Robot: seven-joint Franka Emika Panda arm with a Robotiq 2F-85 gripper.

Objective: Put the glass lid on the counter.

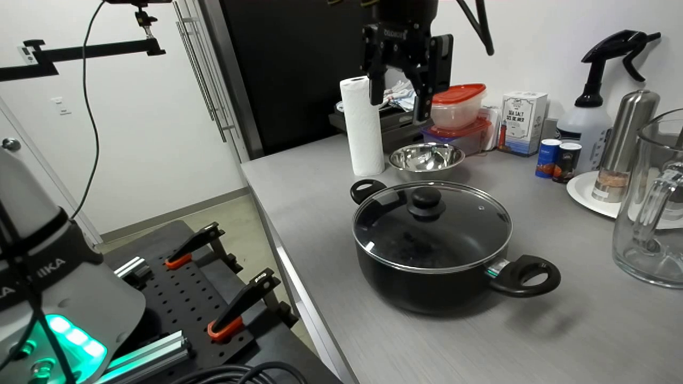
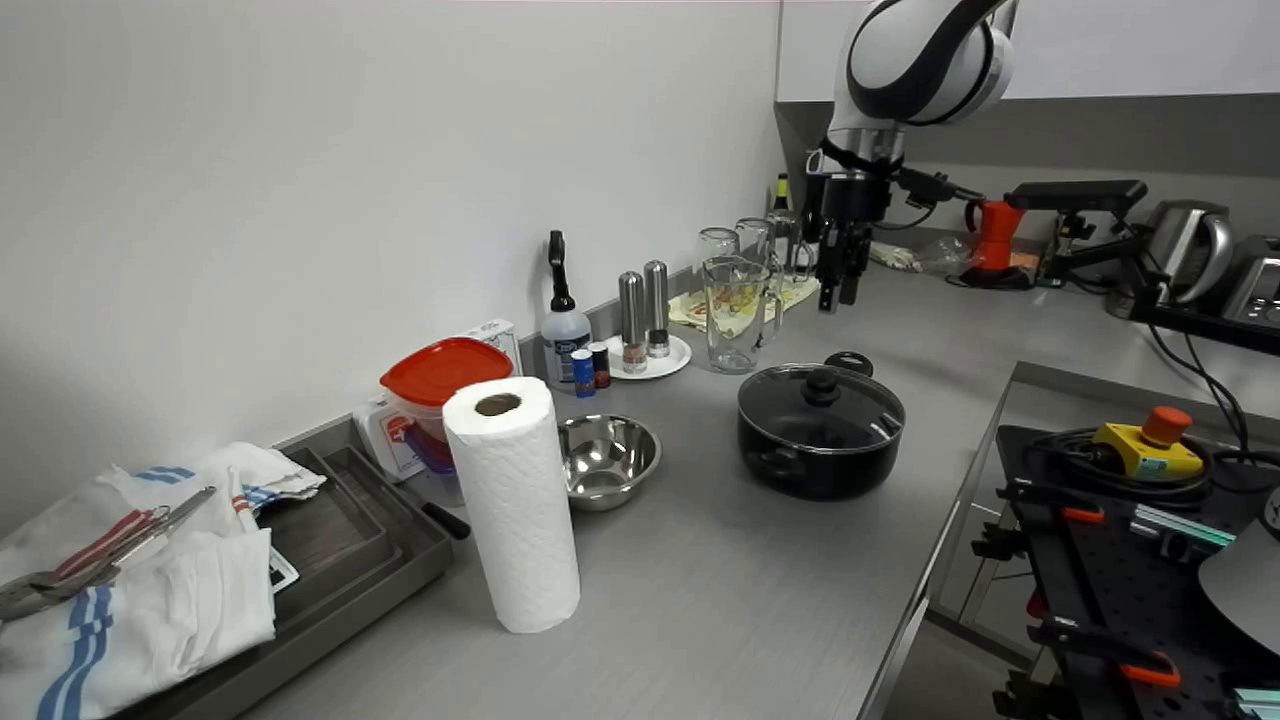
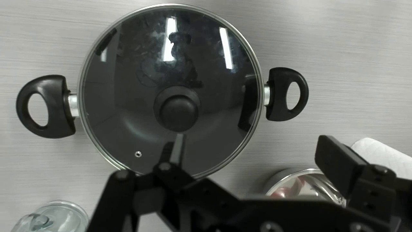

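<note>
While the hand hangs above, glass lid: seated level on the black pot, covering its mouth all round, its black knob upright at the centre.
Hand: spread wide in the wrist view, fingers well apart and pointing down, well above the knob; in an exterior view those fingers nearly overlap, so the gap is hard to judge from there.
Black pot: standing on the grey tabletop, with handles reaching to the near right and far left in an exterior view.
Steel bowl: on the tabletop, beyond the pot in an exterior view and apart from it.
Paper towel roll: upright, just beside the bowl, to its left in both exterior views.
Red-lidded containers: stacked at the far side, beyond the bowl in an exterior view.
Glass pitcher: right of the pot and well apart from it in an exterior view.
Plate: white, near the wall, bearing two metal mills.
Spray bottle: left of the plate in an exterior view, two small shakers just on its near side.
Tray: near left in an exterior view, white towels lying on it.
</note>
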